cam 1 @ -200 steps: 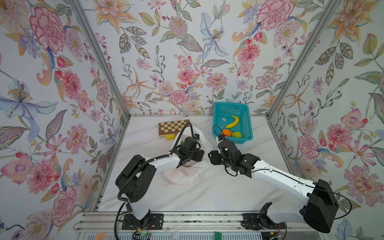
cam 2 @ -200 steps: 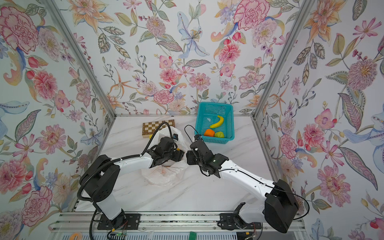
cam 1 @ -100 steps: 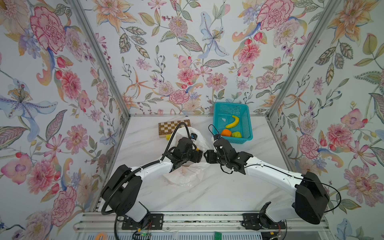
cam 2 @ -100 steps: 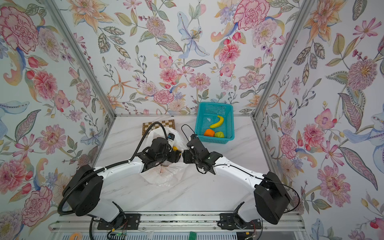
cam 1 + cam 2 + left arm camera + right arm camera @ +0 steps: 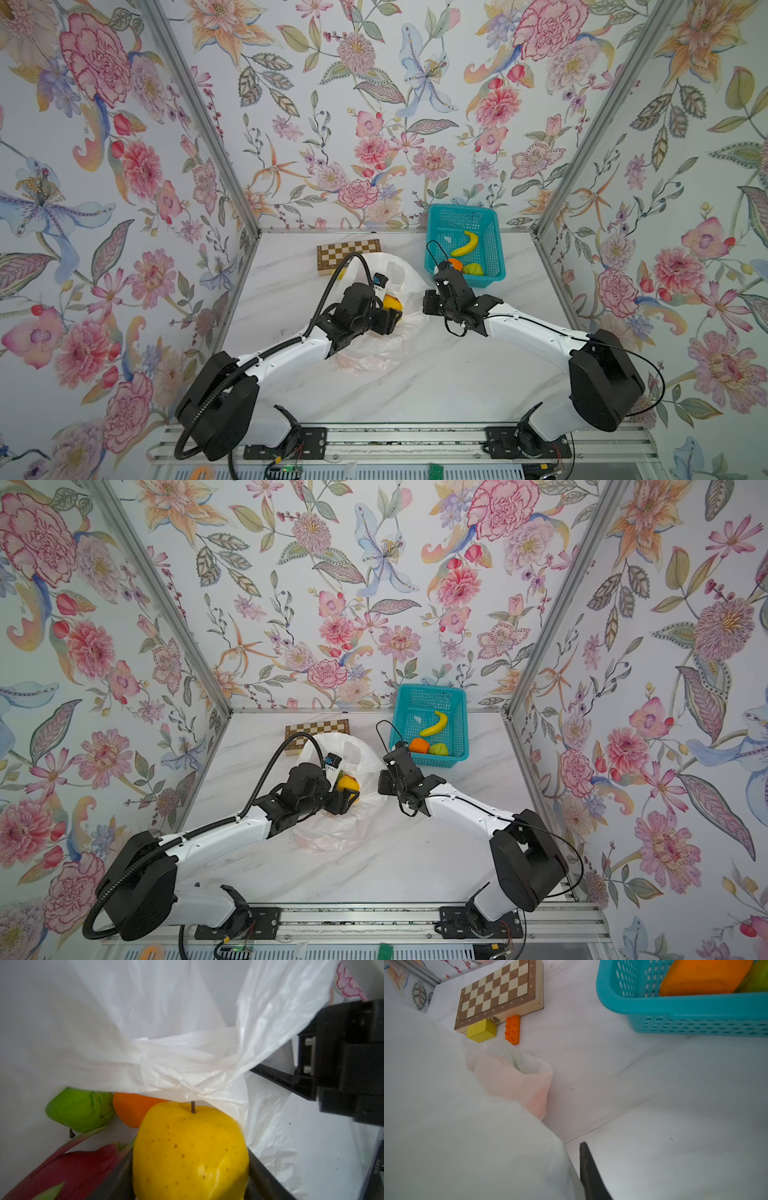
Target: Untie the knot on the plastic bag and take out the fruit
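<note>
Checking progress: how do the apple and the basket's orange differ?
The apple is yellow, the orange orange. The apple sits clamped in the left gripper at the bag mouth; the orange lies loose in the basket. Both are fruit.

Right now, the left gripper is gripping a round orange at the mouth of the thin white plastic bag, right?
Not quite. The left gripper is gripping a yellow apple with a brown stem, not an orange, at the mouth of the thin white plastic bag. The left wrist view shows it.
</note>
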Robot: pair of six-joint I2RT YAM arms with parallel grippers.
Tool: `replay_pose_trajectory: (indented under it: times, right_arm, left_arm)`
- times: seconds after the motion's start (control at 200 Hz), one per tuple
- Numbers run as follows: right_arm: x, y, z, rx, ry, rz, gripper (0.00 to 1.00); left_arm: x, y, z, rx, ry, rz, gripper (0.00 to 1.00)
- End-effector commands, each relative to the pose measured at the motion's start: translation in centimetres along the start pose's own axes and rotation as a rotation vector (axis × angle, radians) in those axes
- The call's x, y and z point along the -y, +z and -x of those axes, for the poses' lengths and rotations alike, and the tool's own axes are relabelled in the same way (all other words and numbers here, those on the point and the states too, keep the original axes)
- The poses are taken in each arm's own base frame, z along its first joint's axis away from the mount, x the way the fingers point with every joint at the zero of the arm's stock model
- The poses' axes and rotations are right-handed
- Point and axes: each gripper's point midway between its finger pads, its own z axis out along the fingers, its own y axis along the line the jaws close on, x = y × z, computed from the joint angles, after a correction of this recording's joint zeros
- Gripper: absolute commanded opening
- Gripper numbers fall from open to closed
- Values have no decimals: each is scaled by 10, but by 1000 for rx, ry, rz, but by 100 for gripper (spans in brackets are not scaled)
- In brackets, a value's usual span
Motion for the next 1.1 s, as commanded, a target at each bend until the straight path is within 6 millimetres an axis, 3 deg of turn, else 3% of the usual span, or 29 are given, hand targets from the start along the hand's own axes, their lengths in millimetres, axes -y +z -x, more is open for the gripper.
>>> replay_pose_trajectory:
  times: [0.0, 0.085, 0.175, 0.27, 0.385, 0.585, 0.751, 0.916, 1.096]
  right_arm:
    - [17, 14, 1, -11, 12, -69, 15]
    - [24, 23, -8, -49, 17, -88, 14]
    - [17, 27, -15, -91, 21, -56, 16]
    - [-2, 18, -14, -105, 30, 29, 28]
    - [-19, -8, -5, -76, 52, 115, 43]
    - [-27, -67, 13, -3, 77, 181, 67]
    - [-38, -122, 33, 113, 80, 266, 73]
    - [-72, -170, 43, 205, 14, 439, 74]
    - [-110, -191, 35, 186, -92, 597, 76]
  left_arm:
    - [9, -16, 6, 46, 59, -53, 51]
    - [16, -24, 8, 81, 93, -93, 52]
    - [18, -31, 13, 134, 118, -100, 52]
    - [20, -37, 20, 197, 159, -108, 52]
    - [28, -39, 25, 263, 248, -142, 53]
    - [36, -40, 34, 338, 404, -163, 54]
    - [40, -42, 42, 394, 533, -150, 55]
    - [43, -41, 48, 430, 637, -138, 56]
    - [45, -39, 53, 443, 693, -136, 58]
